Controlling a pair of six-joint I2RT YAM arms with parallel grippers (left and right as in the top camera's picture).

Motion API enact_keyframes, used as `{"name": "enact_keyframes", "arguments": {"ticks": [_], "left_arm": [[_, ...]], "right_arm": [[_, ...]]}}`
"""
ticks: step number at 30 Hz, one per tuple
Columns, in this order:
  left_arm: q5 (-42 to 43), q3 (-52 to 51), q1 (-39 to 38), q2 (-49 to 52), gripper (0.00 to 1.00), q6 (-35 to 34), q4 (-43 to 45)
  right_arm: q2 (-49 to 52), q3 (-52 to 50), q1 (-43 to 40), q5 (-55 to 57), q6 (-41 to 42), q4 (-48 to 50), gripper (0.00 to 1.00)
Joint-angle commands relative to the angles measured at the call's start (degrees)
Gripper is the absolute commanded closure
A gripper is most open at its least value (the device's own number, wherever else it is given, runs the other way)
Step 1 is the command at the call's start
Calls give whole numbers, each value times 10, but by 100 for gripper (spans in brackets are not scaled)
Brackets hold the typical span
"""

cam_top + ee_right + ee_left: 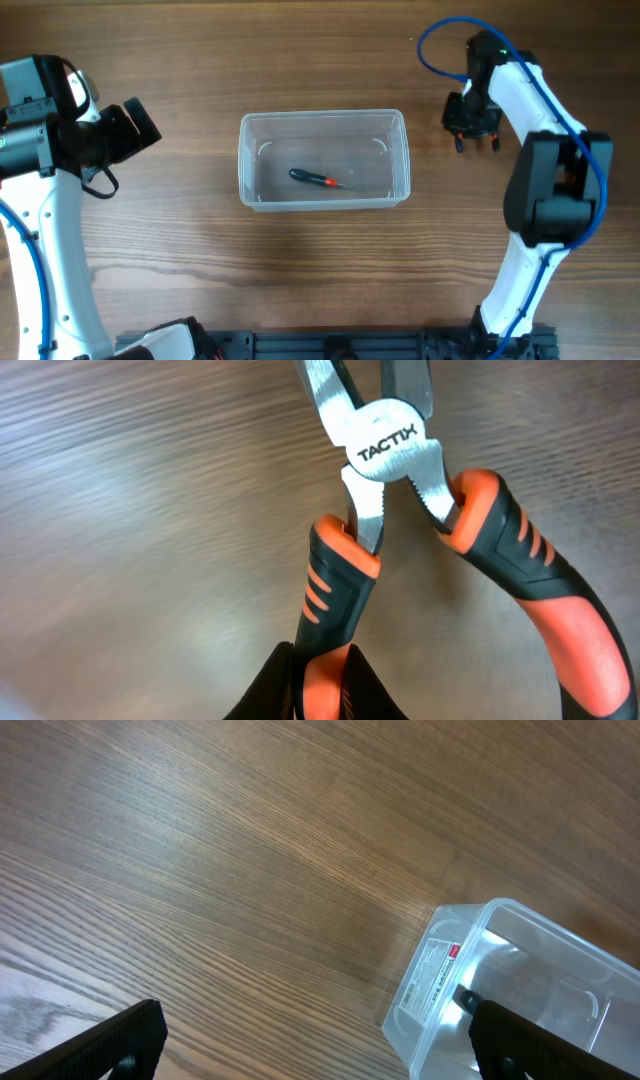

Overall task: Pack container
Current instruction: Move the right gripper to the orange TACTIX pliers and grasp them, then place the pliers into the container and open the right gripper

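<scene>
We see the right claw [320, 675] clenched on one pliers [388, 445] handle; the left claw [320, 1045] gapes; a screwdriver [318, 180] lies inside the container [324, 117].

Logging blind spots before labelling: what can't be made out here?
- Pliers nose: cut off by the top edge, right wrist view.
- Pliers in the overhead view: covered by the right tool.
- Container label text: too small, left wrist view.
- Screwdriver tip: too thin, overhead.
</scene>
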Motion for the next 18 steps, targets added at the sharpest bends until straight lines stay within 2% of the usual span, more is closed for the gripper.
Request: {"name": "enact_keyframes", "arguments": {"ticks": [1,5,8,10,12,18], "left_arm": [[4,3,2,2,0,-7,6],[4,3,2,2,0,-7,20],[5,3,2,2,0,-7,29],[4,3,2,2,0,-7,33],[4,3,2,2,0,-7,33],[4,3,2,2,0,-7,35]], "right_arm": [[-140,31,59,-9,-116,-12,96],[-237,31,148,-9,-254,-19,96],[-258,31,211,-11,-359,-33,96],[-252,28,256,-54,-452,-55,96],[-236,19,283,-106,-478,-54,96],[-148,-13,299,-157,-480,-22,96]]}}
